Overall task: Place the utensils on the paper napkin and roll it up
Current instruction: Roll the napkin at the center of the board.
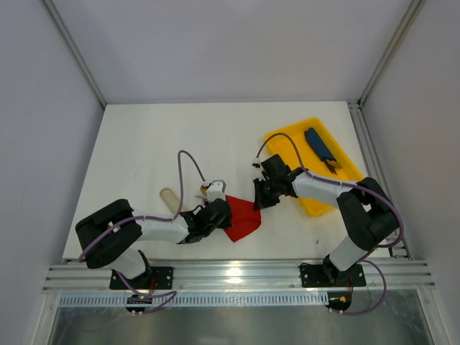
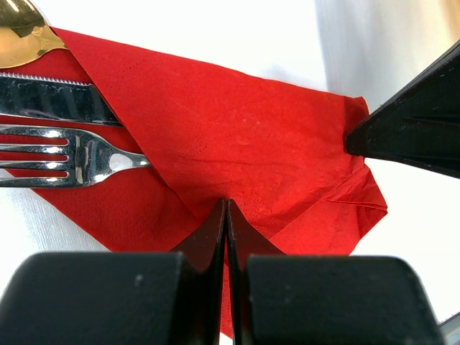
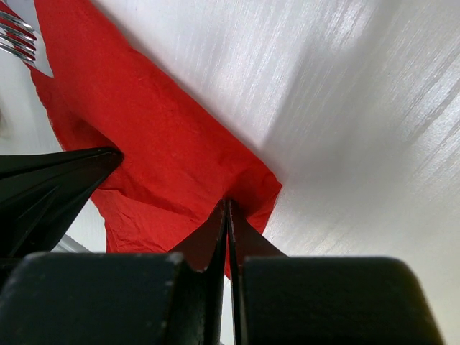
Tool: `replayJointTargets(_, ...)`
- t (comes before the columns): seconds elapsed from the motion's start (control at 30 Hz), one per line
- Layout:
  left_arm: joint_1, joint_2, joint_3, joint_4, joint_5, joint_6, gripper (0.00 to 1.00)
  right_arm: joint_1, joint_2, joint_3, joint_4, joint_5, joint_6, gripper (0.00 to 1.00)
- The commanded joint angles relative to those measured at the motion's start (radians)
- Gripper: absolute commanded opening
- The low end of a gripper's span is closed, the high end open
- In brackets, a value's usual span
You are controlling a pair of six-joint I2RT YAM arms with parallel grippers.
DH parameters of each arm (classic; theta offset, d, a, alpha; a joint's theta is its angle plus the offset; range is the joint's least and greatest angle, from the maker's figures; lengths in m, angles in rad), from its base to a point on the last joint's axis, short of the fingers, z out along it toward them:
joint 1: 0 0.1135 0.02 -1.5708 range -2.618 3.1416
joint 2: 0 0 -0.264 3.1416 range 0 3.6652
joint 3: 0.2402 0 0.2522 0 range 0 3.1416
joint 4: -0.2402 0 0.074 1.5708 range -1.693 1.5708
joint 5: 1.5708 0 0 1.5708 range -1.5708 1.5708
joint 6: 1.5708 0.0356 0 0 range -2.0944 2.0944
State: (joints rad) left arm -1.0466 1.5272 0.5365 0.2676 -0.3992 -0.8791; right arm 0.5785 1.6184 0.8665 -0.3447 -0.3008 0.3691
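Near-centre of table, between the two arms: napkin (image 1: 243, 219) lay folded over the utensil handles. Fork (image 2: 72, 154), spoon (image 2: 21, 32) and a serrated knife (image 2: 50, 97) stuck out bare at its far-left edge. Left gripper (image 2: 227, 205) was pinched tight on the napkin's near fold. Right gripper (image 3: 227, 205) was likewise clamped on the right corner, jaws together with paper between.

Risks judged:
- Thin paper could tear if the arms drew apart or rolled out of step.
- A shallow pinch could slip.
- Unwrapped heads could slide out the open end, held only by the loose flap.
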Motion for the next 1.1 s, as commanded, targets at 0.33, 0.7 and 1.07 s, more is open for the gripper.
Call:
replayJointTargets(0.33, 0.003, 0.007, 0.043, -0.042, 0.030, 0.000, 0.00, 0.027, -0.231, -0.006, -0.040, 0.038, -0.010, 0.18)
replayJointTargets(0.7, 0.003, -0.019, 0.023, -0.054, 0.031, 0.009, 0.00, 0.251, -0.408, -0.270, 0.159, 0.035, 0.279, 0.28)
replayJointTargets(1.07, 0.003, -0.009, 0.020, -0.048, 0.042, 0.040, 0.00, 0.300, -0.471, -0.399, 0.305, 0.054, 0.498, 0.46)
